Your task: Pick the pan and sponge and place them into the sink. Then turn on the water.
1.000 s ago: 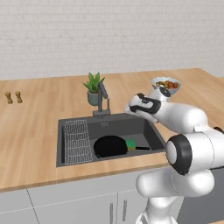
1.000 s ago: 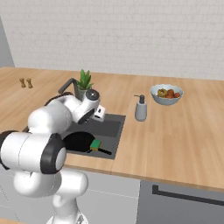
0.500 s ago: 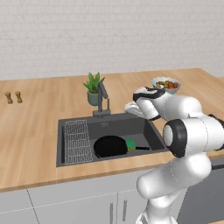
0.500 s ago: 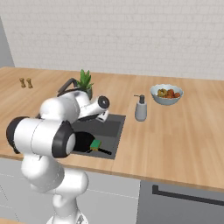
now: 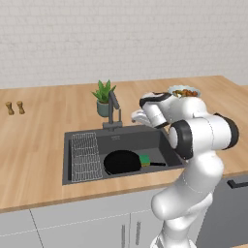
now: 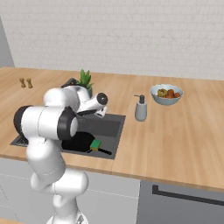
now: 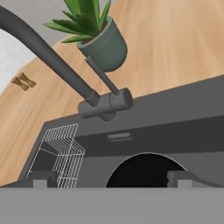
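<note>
— Where are the pan and the sponge?

— Both lie in the sink [image 5: 160, 140]. The pan [image 5: 122, 162] sits flat on the basin floor, right beside the wire rack [image 5: 86, 156] that fills the sink's far-left part, with its handle [image 5: 157, 164] pointing away from the rack. The sponge [image 5: 144, 159] rests green side up against the pan's rim, where the handle starts.

— And your fingers?

— My gripper [image 7: 111, 178] is spread wide and holds nothing. It hangs above the sink's back edge, just off the faucet [image 7: 105, 104]. From my hand I see the faucet's base and thin lever straight ahead, its spout slanting off to one side, and the pan's round black edge in the sink below.

— Is water running?

— I see no stream under the spout.

— What else is near the sink?

— A potted plant [image 5: 103, 98] stands just behind the faucet. A soap dispenser [image 6: 140, 108] stands on the counter [image 6: 175, 131] past the sink's right side, and a fruit bowl [image 6: 166, 94] farther that way.
</note>
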